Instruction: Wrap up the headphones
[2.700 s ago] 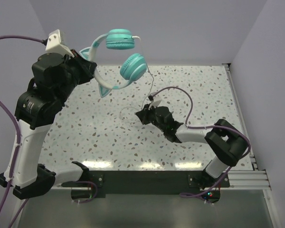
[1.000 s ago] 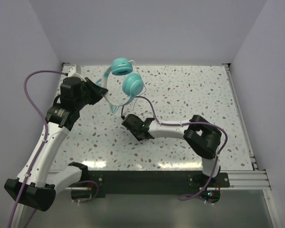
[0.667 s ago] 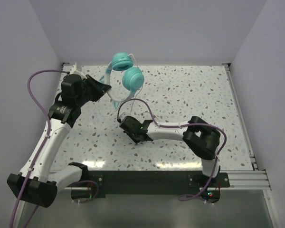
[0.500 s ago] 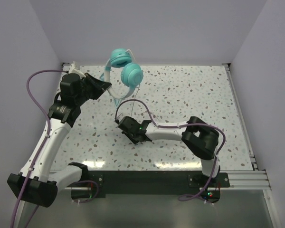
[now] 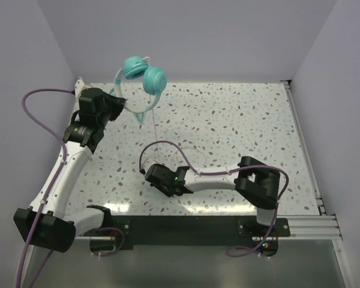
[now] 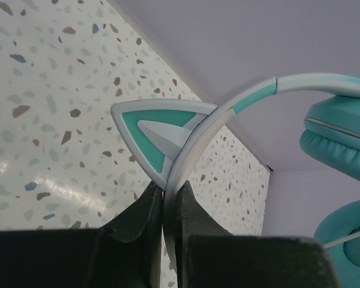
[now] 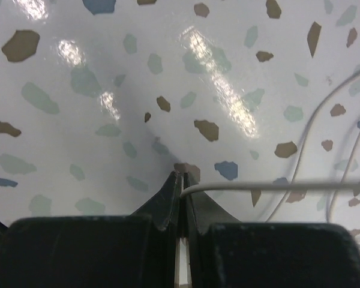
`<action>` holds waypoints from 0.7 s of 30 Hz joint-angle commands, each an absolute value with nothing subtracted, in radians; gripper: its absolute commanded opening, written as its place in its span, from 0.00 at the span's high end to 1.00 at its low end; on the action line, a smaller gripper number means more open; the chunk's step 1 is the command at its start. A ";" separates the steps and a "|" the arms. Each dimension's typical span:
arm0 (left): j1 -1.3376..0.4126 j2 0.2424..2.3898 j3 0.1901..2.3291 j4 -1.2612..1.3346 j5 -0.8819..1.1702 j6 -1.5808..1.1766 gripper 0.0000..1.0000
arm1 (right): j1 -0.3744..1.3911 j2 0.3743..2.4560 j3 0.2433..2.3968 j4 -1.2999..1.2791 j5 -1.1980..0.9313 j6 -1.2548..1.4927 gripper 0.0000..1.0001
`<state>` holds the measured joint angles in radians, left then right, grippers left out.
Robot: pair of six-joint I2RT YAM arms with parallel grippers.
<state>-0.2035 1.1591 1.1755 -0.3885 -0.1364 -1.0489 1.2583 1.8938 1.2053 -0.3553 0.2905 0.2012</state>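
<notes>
The turquoise headphones hang in the air at the back left, held by their pale headband. My left gripper is shut on that headband, just past a triangular teal ear piece; it also shows in the left wrist view. Two teal earcups sit at the right of that view. The thin whitish cord runs down from the headphones to my right gripper, low over the table at front centre. In the right wrist view the right gripper is shut on the cord.
The speckled white table is walled at the back and on both sides. A purple arm cable arcs over the right arm. A metal rail runs along the table's right edge.
My left gripper has lowered the headphones. My right gripper has moved nearer the front with the cord, which now stretches longer between them.
</notes>
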 commanded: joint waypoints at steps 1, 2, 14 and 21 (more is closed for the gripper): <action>-0.196 1.155 1.262 -0.313 -0.366 -0.967 1.00 | 1.279 1.760 1.170 -0.417 0.314 0.219 1.00; -0.195 1.157 1.266 -0.322 -0.420 -0.953 1.00 | 1.282 1.740 1.155 -0.428 0.328 0.221 1.00; -0.196 1.187 1.217 -0.322 -0.800 -0.658 1.00 | 1.308 1.384 1.137 -0.652 0.472 0.262 1.00; -0.199 1.238 1.172 -0.302 -0.839 -0.551 1.00 | 1.308 1.273 1.317 -0.802 0.615 0.186 1.00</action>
<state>-0.2031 1.2217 1.1831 -0.4084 -0.7593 -0.6235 1.3029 1.3384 1.1881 -0.7029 0.4934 0.2375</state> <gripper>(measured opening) 0.109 0.025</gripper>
